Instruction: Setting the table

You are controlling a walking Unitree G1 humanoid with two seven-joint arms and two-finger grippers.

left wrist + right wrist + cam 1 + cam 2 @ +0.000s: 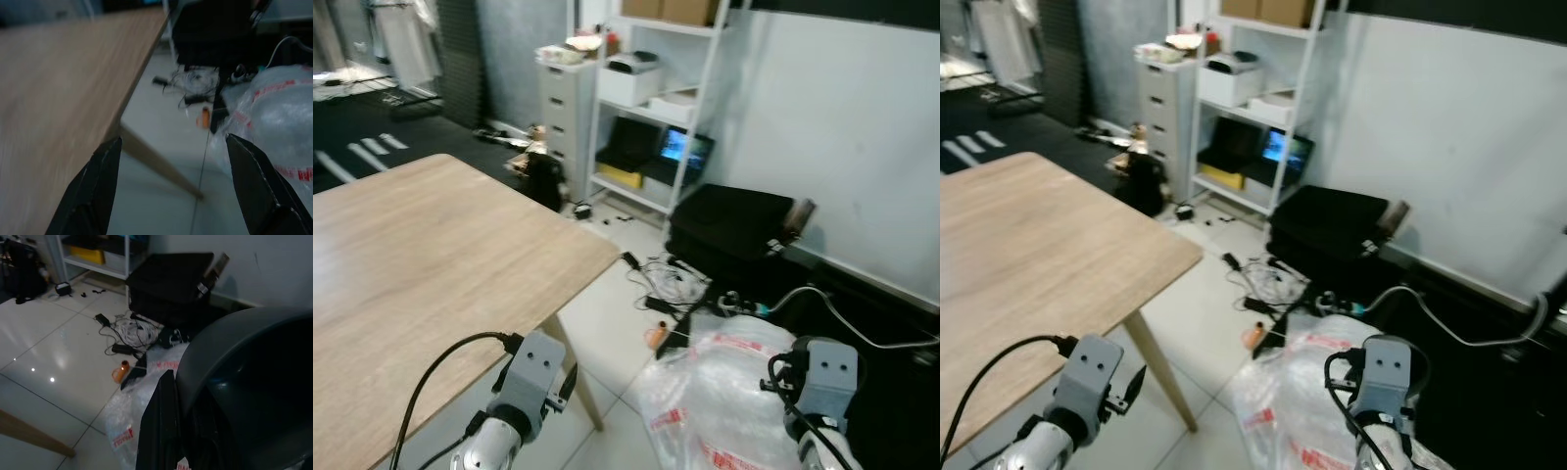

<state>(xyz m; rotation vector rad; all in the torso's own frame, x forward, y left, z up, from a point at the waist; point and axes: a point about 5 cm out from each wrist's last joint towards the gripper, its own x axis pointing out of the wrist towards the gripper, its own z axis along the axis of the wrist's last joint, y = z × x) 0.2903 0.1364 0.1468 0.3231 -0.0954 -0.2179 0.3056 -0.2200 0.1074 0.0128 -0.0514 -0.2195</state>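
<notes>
A light wooden table (421, 255) takes up the left of the eye views, its corner (612, 257) pointing toward the shelves. My left arm (530, 377) hangs low beside the table's near edge. In the left wrist view my left gripper (173, 142) is open with nothing between its black fingers (95, 191), looking along the table edge (132, 83) and over the floor. My right arm (820, 377) hangs low on the right above a plastic bag. In the right wrist view my right gripper (164, 401) holds a dark bowl by its rim.
A crumpled clear plastic bag (734, 387) lies on the white tiles at my right. Beyond it are a black case (729, 227), tangled cables (671, 279) and a small orange object (654, 336). White shelves (651, 108) and a drawer unit (558, 103) line the far wall. The table leg (579, 387) slants nearby.
</notes>
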